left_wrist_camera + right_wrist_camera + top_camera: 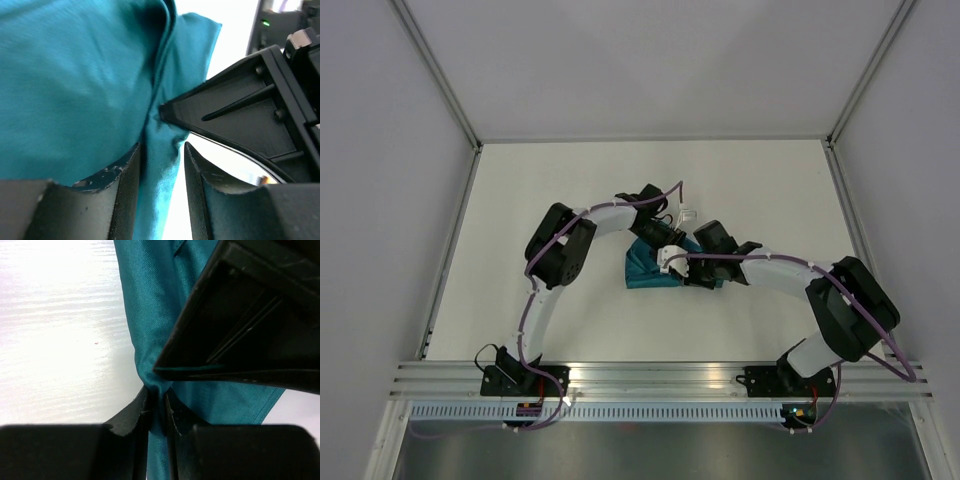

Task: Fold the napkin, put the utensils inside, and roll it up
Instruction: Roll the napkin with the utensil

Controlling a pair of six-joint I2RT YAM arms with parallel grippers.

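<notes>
Roughly at the middle of the white worktop (pixel 770 200), a little nearer its near edge than its far one, the plain teal soft-cloth napkin (pixel 648 270) lies folded and mostly flat, with both arms bent inward over it. The left gripper (pixel 161 150) comes at the cloth from the far side. Its jaws are opening around a thick vertical fold that sits loosely between them near the tips; a sliver of white shows beside the cloth lower down. The right gripper (pixel 157 402) reaches in from the right edge's side, and its jaws are pressed almost together on a narrow pinch of the same fold. The two sets of fingertips sit just beside each other on the cloth, which spreads away in smooth folds.
</notes>
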